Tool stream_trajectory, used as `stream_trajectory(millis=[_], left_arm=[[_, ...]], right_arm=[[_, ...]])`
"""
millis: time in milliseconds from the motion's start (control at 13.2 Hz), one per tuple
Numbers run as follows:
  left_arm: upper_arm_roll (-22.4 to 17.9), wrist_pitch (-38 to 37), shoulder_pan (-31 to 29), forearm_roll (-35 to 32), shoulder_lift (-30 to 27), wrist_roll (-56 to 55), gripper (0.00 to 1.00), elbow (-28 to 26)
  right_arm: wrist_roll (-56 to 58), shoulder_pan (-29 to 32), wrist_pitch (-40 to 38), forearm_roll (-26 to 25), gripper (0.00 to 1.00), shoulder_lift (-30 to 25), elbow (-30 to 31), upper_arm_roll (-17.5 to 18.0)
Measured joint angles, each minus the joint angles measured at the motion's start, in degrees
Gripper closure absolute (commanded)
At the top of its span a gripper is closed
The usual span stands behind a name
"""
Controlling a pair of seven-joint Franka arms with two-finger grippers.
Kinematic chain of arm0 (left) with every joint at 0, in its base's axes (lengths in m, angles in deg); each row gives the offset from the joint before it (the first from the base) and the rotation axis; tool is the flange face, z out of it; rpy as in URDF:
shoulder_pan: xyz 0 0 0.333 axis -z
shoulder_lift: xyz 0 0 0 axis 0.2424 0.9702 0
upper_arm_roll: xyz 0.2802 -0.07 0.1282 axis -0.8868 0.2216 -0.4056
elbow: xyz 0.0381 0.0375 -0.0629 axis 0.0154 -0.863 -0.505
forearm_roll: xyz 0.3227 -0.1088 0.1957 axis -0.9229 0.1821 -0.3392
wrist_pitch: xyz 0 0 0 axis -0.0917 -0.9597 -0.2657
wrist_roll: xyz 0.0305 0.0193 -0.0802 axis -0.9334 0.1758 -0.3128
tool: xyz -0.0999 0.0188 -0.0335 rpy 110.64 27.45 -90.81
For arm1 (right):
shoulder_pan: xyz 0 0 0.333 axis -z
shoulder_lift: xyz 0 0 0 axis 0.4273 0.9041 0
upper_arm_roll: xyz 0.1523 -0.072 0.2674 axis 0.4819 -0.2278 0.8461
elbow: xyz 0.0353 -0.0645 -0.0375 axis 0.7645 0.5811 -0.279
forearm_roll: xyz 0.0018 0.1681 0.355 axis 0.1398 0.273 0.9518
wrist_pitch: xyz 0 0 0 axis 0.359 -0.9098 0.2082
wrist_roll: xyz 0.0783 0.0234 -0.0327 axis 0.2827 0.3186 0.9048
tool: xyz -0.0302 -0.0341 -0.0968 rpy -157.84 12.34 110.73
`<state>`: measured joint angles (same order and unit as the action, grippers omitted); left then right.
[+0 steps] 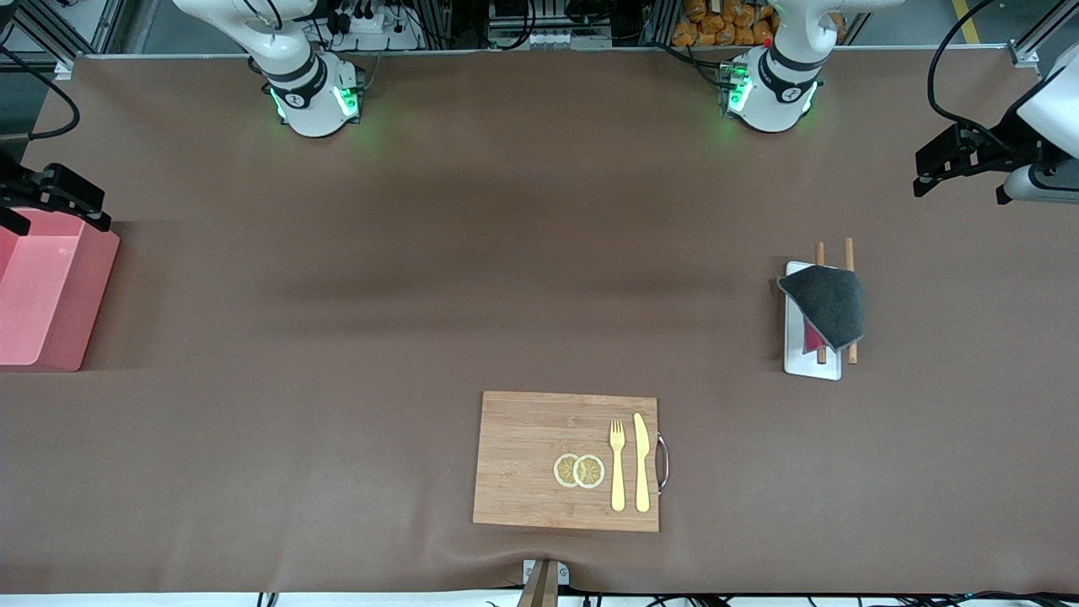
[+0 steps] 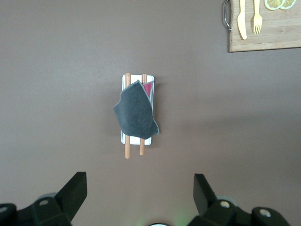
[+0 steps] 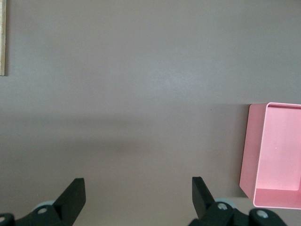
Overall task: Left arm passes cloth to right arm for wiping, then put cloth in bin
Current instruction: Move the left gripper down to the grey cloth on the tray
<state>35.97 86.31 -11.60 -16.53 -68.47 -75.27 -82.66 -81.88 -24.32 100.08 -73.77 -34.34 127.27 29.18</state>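
1. Looking down in the front view: one dark charcoal-grey cloth (image 1: 826, 305) with a crimson underside lies draped on one white rectangular tray (image 1: 811, 364) across two wooden sticks (image 1: 851, 253), toward the left arm's end of the table. One salmon-pink plastic bin (image 1: 50, 299) stands at the right arm's end. One bamboo cutting board (image 1: 539, 459) carries one yellow fork (image 1: 617, 464), one yellow knife (image 1: 641, 462) and two lemon slices (image 1: 579, 470). The left gripper (image 1: 957, 160) hangs over bare table; the right gripper (image 1: 46, 198) hangs over bare table beside the bin.

2. The left wrist view shows what the front hides: the left gripper's fingers (image 2: 75, 190) stand wide apart, empty. The cloth's long axis follows the tray and sticks.

3. The right wrist view alone shows the right gripper's fingers (image 3: 73, 197) apart, empty, and the bin's bare interior.
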Motion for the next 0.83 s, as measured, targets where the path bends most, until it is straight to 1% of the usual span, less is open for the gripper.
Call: stream_trajectory(millis=[303,454,606,681,833], left_arm=[[-0.13,-0.01,-0.23,0.00,0.08,0.00,0.00,0.03],[-0.32,-0.14,-0.25,-0.02,1.48,-0.07,0.00,-0.05],[-0.44,0.28,-0.23,-0.37,5.59,-1.65,0.00,-0.21],[-0.39,1.75,-0.19,-1.01,8.37,-3.92,0.00,-0.21],[-0.48,7.29,-0.28,-1.91,13.43,-8.22,0.00,-0.11]], right_arm=[[-1.28,0.00,-0.33,0.10,0.00,0.03,0.03,0.00],[-1.47,0.00,-0.52,0.10,0.00,0.05,0.03,0.00],[-1.50,0.00,-0.76,0.10,0.00,0.08,0.05,0.01],[-1.52,0.00,-0.77,0.11,0.00,0.13,0.08,0.01],[-1.53,0.00,-0.81,0.11,0.00,0.22,0.10,0.02]])
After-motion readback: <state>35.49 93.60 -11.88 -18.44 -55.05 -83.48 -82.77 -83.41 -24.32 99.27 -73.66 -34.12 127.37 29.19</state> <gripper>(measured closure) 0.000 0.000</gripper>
